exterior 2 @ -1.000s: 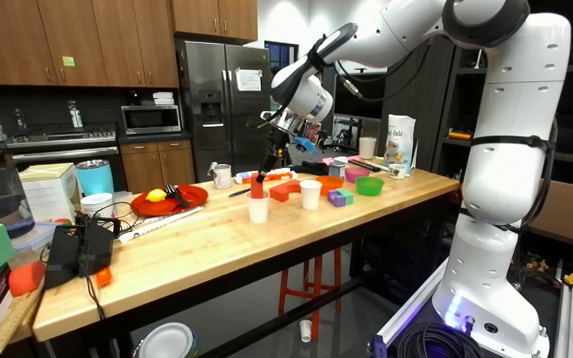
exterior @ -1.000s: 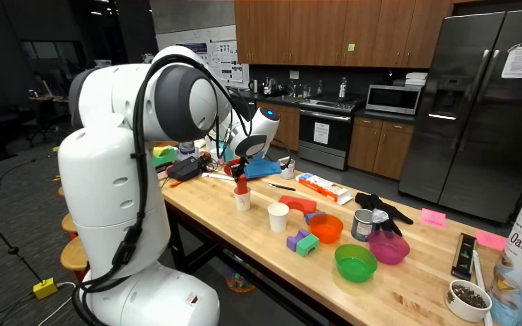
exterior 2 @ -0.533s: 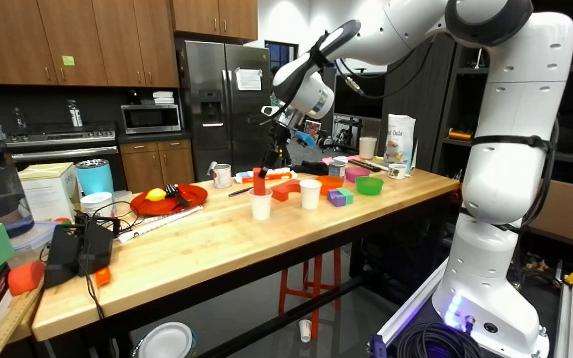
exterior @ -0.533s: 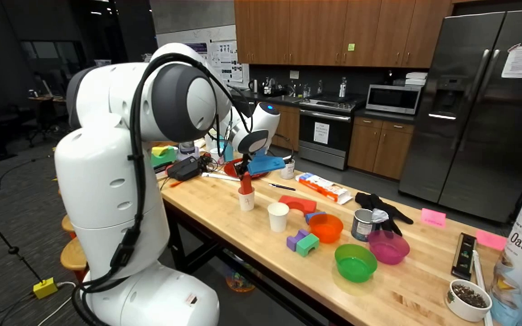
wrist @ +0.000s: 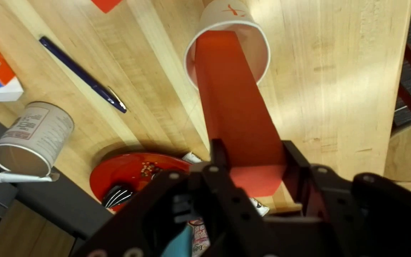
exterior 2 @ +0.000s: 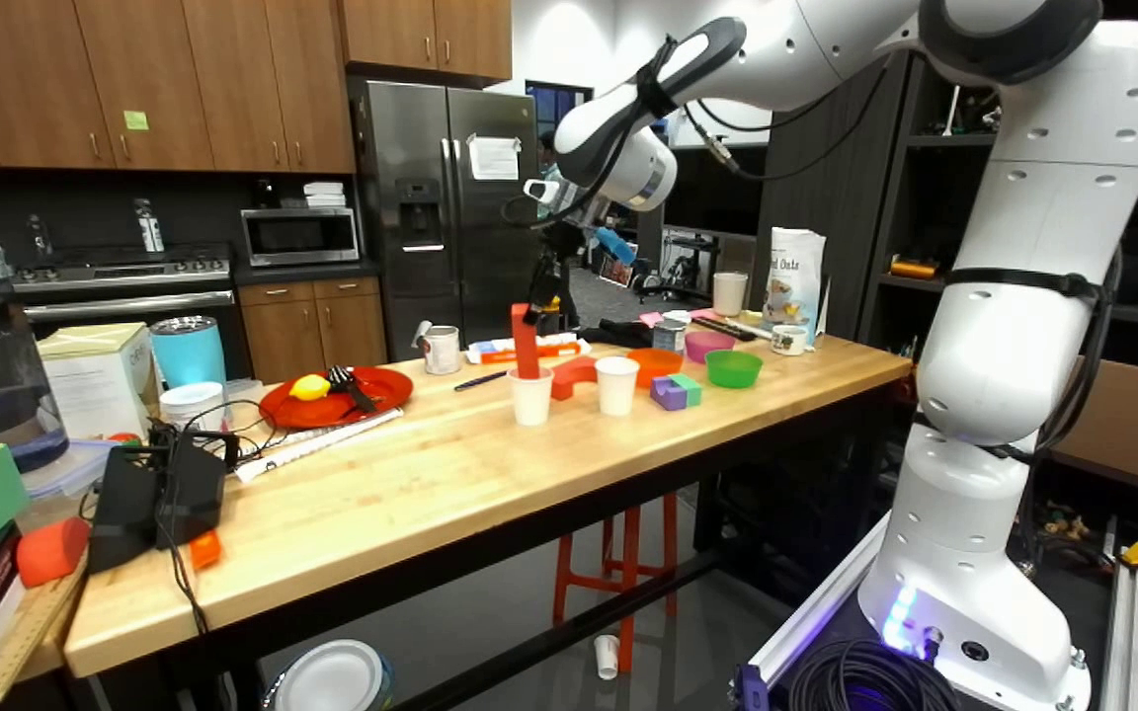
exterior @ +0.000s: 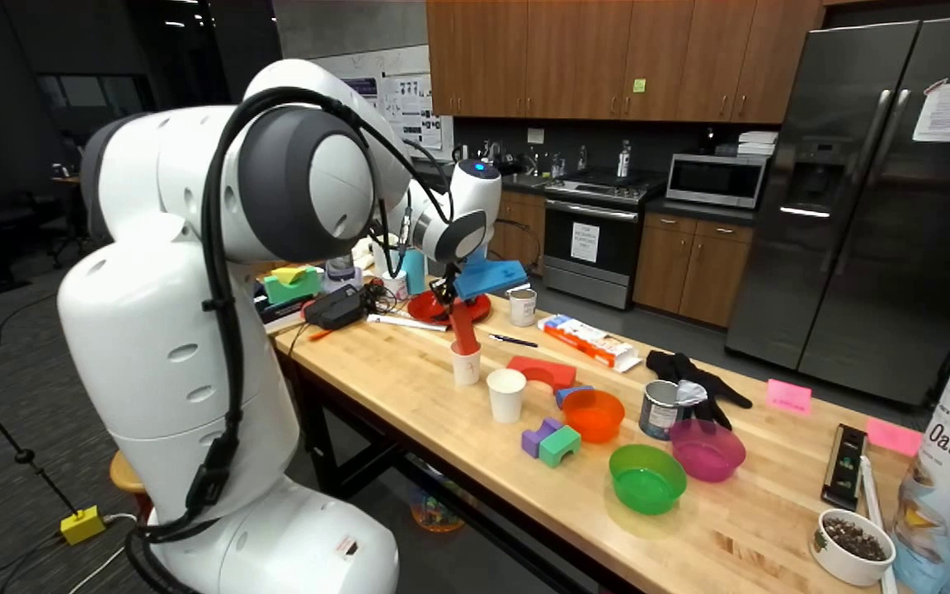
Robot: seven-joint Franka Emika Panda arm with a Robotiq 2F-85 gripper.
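One gripper (wrist: pixel 252 148), black, drawn in on its load, the fingers clamped to opposite sides of a red block. One red block (wrist: pixel 232 91), long, slightly tilted, gripped near its upper end, its lower end inside a marked cup. One marked cup (exterior 2: pixel 531 402), white, an orange-red scrawl on its wall; whether its base touches the surface cannot be told. One surface (exterior 2: pixel 381 494), pale wood. One plain cup (exterior: pixel 506 403), white, upright, near the marked cup. One red arch (exterior: pixel 552 373), lying near the plain cup. One orange bowl (exterior: pixel 594 419); just beside it, one purple block (exterior: pixel 533 440) and one green block (exterior: pixel 559 446), side by side. One green bowl (exterior: pixel 646 480), one pink bowl (exterior: pixel 706 454), adjacent. One pen (wrist: pixel 80 73), dark blue. One tin can (wrist: pixel 41 132), open. One red plate (wrist: pixel 118 167), bearing a lemon (exterior 2: pixel 310 387). One box (exterior: pixel 589 339), between the tin can and a black glove (exterior: pixel 693 371).
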